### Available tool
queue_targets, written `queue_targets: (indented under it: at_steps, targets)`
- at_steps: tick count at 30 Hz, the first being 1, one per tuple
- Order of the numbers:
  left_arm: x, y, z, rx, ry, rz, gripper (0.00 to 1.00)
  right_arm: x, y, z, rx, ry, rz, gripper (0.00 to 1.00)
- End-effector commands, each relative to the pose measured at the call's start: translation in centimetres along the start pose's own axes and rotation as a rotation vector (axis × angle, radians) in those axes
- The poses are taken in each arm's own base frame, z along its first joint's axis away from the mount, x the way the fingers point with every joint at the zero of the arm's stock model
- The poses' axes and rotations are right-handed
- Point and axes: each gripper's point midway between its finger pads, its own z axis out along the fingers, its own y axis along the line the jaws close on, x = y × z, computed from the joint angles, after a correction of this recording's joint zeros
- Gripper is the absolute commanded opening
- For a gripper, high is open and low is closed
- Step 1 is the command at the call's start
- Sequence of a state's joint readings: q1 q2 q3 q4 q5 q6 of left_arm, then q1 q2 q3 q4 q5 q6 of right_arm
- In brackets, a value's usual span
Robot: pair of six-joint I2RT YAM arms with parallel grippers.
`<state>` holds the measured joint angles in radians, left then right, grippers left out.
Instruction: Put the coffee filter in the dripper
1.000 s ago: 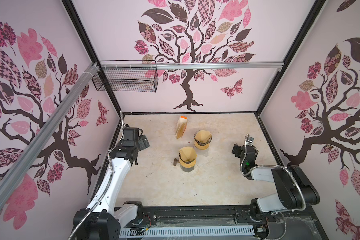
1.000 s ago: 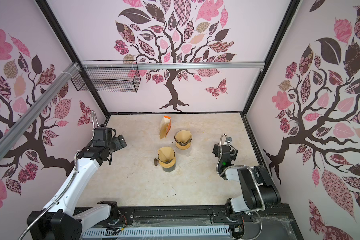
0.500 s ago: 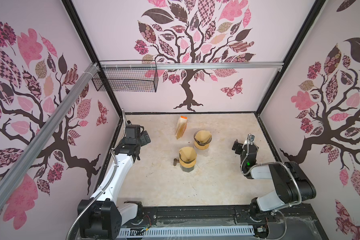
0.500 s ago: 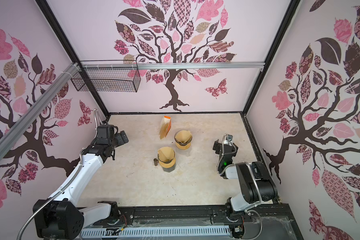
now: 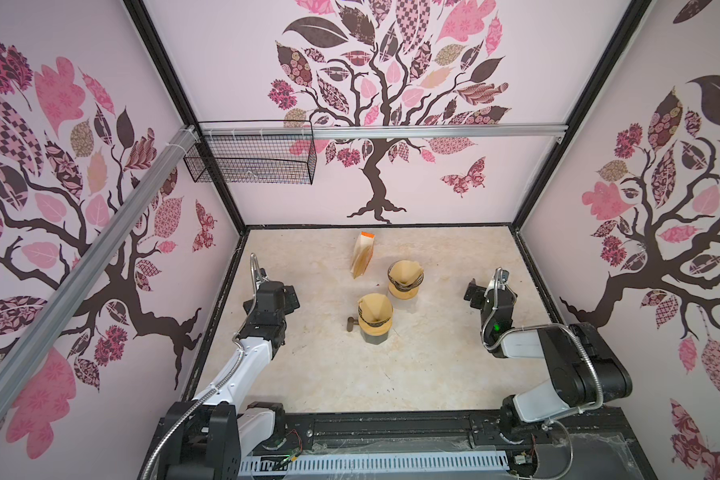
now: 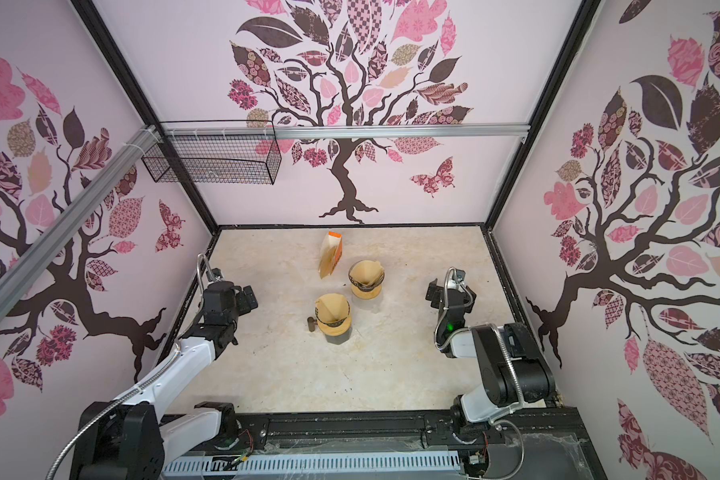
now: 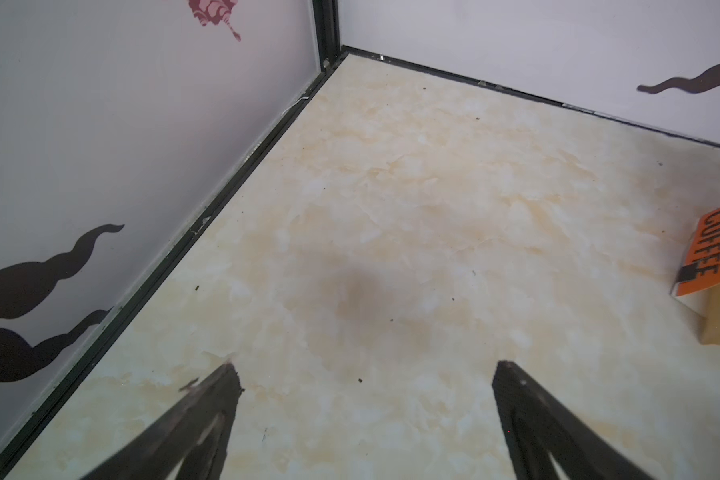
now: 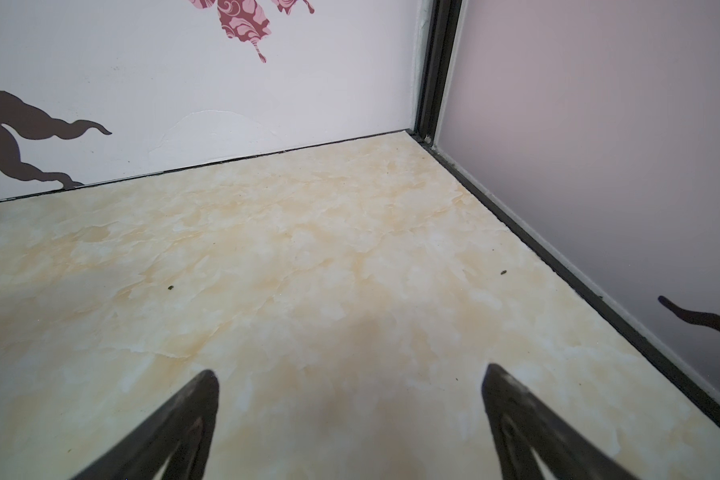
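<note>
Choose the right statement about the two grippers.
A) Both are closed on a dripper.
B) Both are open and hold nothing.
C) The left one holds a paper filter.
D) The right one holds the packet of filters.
B: in the wrist views the left gripper and the right gripper have their jaws wide apart, with only the bare table between them.

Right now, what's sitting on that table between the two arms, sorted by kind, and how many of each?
Drippers: 2
Paper filters, one seated in each dripper: 2
Filter pack, orange label: 1
Dark cup under the nearer dripper: 1
Total: 6
</note>
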<state>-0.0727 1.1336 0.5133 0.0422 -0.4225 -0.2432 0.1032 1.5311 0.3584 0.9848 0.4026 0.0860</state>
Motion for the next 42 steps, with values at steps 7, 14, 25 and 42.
queue_targets:
  at_steps: [7, 14, 25, 42]
  targets:
    - [-2.4, -0.5, 1.9, 0.005, -0.304, 0.006, 0.98, -0.3, 0.3, 0.7, -0.003, -0.002, -0.003, 1.00]
    - [-0.5, -1.4, 3.7, 0.087, -0.313, 0.018, 0.98, -0.2, 0.3, 0.8, -0.001, 0.003, -0.006, 1.00]
    - [-0.1, -2.3, 5.5, 0.142, -0.274, 0.030, 0.98, -0.2, 0.3, 0.9, -0.001, 0.008, -0.010, 1.00]
    - [-0.1, -2.5, 5.7, 0.128, -0.255, 0.055, 0.98, -0.2, 0.4, 0.8, -0.002, 0.009, -0.010, 1.00]
